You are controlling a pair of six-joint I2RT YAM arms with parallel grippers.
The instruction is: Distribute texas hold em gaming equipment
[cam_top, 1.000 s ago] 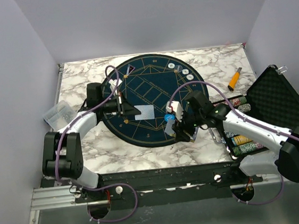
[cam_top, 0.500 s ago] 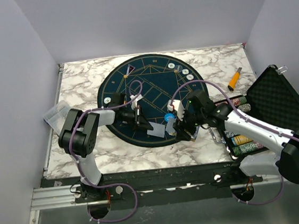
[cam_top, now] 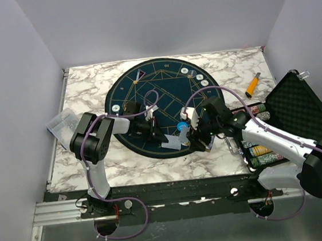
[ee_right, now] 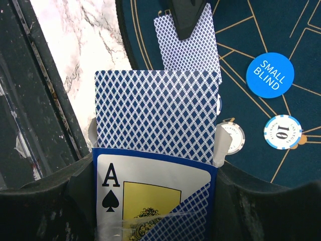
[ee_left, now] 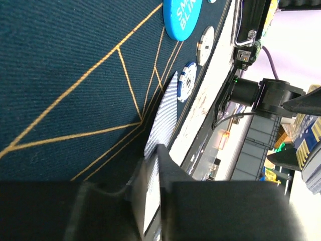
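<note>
My left gripper lies low on the near edge of the dark round mat, shut on a blue-patterned playing card. In the left wrist view the card sticks out flat between the fingers. My right gripper is shut on a card box with an ace of spades on it; the deck sticks out of its top. Ahead of the deck lies the held card. A blue small-blind disc and two chips sit on the mat nearby.
The open black case with chip stacks stands at the right. An orange-handled tool lies beyond it. Several chips line the mat's far right rim, and cards lie at its far left. A clear plastic box sits at the left.
The left arm has swung from the mat's middle toward its near edge, carrying the card down beside the right gripper. The right arm has stayed still.
</note>
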